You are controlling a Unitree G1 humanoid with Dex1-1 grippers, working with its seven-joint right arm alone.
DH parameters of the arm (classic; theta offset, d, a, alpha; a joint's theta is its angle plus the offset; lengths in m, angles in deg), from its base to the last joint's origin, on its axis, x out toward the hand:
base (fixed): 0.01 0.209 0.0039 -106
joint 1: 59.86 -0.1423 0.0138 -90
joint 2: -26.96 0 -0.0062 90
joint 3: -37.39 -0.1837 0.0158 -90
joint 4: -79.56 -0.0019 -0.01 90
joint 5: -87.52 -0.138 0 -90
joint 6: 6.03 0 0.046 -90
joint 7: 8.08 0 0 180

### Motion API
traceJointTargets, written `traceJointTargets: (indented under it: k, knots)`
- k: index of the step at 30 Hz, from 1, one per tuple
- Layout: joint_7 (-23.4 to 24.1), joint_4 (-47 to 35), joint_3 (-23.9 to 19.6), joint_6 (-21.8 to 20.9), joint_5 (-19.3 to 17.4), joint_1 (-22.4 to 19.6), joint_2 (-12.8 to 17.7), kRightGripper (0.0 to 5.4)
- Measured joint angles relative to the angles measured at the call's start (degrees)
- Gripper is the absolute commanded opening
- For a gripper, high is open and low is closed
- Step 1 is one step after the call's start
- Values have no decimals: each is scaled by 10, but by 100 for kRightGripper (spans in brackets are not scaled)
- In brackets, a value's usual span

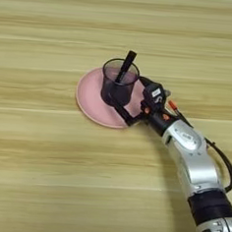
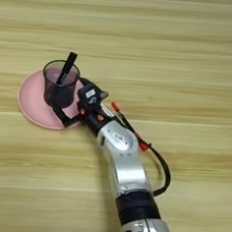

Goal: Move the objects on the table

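Dark see-through cup (image 1: 119, 84) stands upright on the round pink plate (image 1: 90, 97), near the plate's middle. One black marker (image 1: 126, 66) in the cup, leaning up and to the right, its top end clear of the rim. Plate lies flat on the light-wood table (image 1: 44, 171), slightly left of centre.

Right gripper (image 1: 130, 98) is at the cup's right side, over the plate's right edge. Fingers are spread apart: one black finger (image 1: 122, 113) runs low along the near side of the cup base, the other (image 1: 142, 81) sits at the far-right side near the rim. Cup wall is between them; can't tell whether either finger actually touches it.

Silver forearm (image 1: 191, 156) comes in from the lower right, angled up-left toward the plate. A black cable (image 2: 161, 166) with red fittings loops off the wrist along the table.
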Motion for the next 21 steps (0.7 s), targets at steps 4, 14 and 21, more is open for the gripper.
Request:
traceJointTargets:
  k: [4,14,21]
  knots:
    - [-1,22,-2,0,0,-15,0,537]
    - [-1,71,-4,-2,1,-45,-2,537]
    - [-1,105,-3,-12,6,-62,-4,537]
